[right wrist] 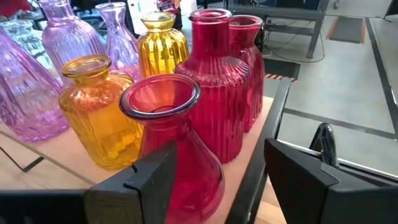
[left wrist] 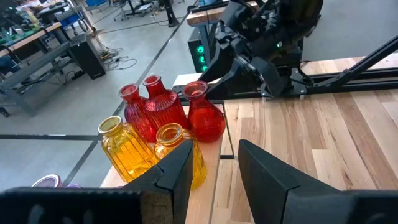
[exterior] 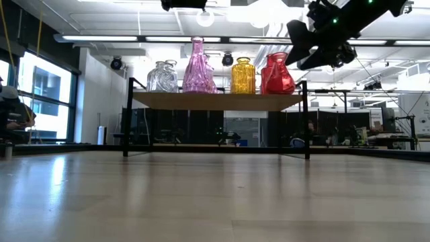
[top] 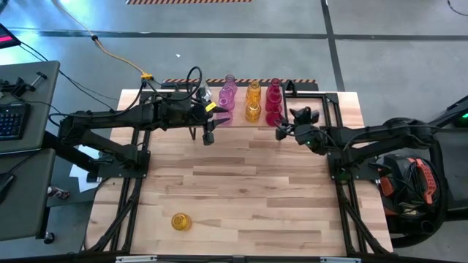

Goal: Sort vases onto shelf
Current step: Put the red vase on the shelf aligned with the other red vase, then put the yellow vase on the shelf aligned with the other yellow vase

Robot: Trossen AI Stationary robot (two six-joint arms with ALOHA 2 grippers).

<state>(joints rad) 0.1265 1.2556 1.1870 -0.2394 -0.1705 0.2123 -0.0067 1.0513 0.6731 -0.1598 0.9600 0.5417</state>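
The shelf [exterior: 215, 101], a light-wood board on black wire legs, stands at the table's far edge. Clear vases [exterior: 162, 77], pink vases [exterior: 198, 67], amber vases [exterior: 243, 75] and red vases [exterior: 277, 74] stand on it in groups. One more amber vase [top: 180, 221] rests alone on the tabletop near the near edge. My right gripper [right wrist: 221, 162] is open and empty. It hangs just above and to the right of the flared-mouth red vase [right wrist: 171, 143] at the shelf's right end. My left gripper [left wrist: 214, 168], open and empty, hovers in front of the shelf's left part [top: 208, 134].
Black frame rails [top: 131, 190] run along both sides of the table. The right arm [left wrist: 267, 37] is close across from my left gripper. Bare butcher-block tabletop [top: 241, 190] lies between the shelf and the lone amber vase.
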